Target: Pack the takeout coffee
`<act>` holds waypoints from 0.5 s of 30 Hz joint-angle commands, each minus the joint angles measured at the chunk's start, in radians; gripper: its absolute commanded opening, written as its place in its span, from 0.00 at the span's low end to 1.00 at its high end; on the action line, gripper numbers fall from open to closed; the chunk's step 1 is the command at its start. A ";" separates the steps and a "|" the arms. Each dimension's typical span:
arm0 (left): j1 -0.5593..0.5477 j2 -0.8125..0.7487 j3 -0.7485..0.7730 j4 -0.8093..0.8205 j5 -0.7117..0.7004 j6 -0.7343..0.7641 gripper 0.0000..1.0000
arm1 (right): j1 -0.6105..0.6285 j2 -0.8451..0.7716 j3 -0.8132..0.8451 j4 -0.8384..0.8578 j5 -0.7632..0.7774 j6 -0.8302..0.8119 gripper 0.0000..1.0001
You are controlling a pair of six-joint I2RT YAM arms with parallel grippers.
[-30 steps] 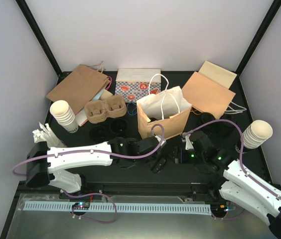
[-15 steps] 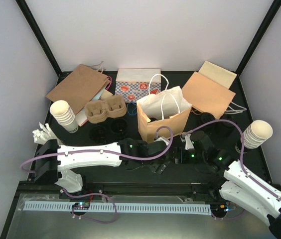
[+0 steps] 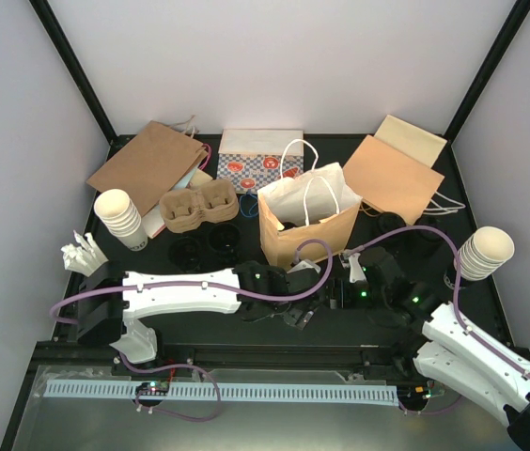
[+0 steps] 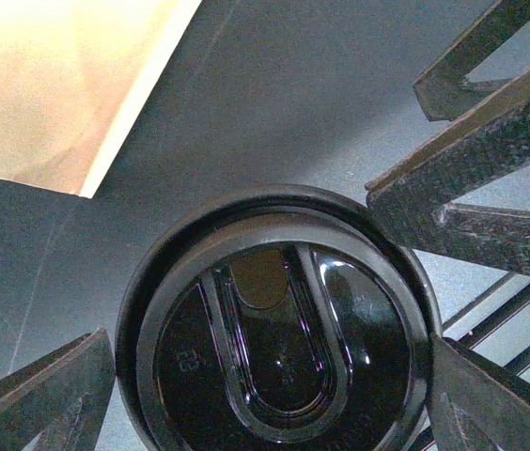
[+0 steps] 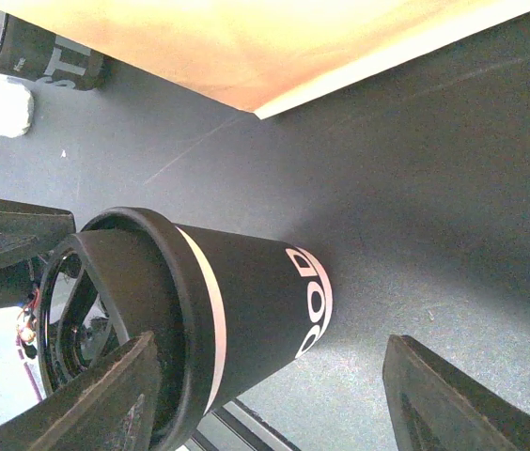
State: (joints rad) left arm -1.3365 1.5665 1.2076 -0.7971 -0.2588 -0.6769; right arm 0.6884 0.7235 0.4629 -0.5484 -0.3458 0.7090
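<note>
Takeout coffee cup [image 5: 246, 301]: matte black cylinder, white band and lettering, glossy moulded black lid. It stands on the dark table [image 5: 415, 188], just in front of the upright brown paper bag [image 3: 279, 230].
Left gripper [image 4: 272, 349] straddles the lid, a finger at the rim on each side; clamped or not, cannot tell.
Right gripper [image 5: 270, 349] is partly open, the cup by one finger.
Second lettered cup [image 5: 35, 47] stands well apart.
Two cream paper-cup stacks [image 3: 119, 218]; one brown pulp carrier [image 3: 197, 207].

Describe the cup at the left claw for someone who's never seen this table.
Find the upright open brown bag mid-table. Just in front of it stands a black-lidded cup. Unlike the other lidded cups, the left claw straddles it.
</note>
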 commanded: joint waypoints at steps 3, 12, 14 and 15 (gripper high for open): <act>-0.005 0.020 0.048 -0.029 -0.015 -0.011 0.88 | -0.006 0.000 0.000 0.010 -0.023 -0.017 0.67; -0.005 0.018 0.052 -0.039 -0.020 -0.008 0.82 | -0.007 -0.001 -0.005 -0.018 -0.052 -0.022 0.67; -0.005 0.021 0.052 -0.037 -0.016 -0.005 0.81 | -0.006 -0.001 -0.010 -0.021 -0.072 -0.025 0.66; -0.005 0.023 0.052 -0.037 -0.015 -0.004 0.80 | -0.006 0.000 -0.012 -0.022 -0.081 -0.025 0.66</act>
State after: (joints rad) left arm -1.3365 1.5795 1.2247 -0.8162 -0.2634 -0.6815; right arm 0.6884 0.7254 0.4629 -0.5644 -0.3779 0.7002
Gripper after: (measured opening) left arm 0.813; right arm 0.665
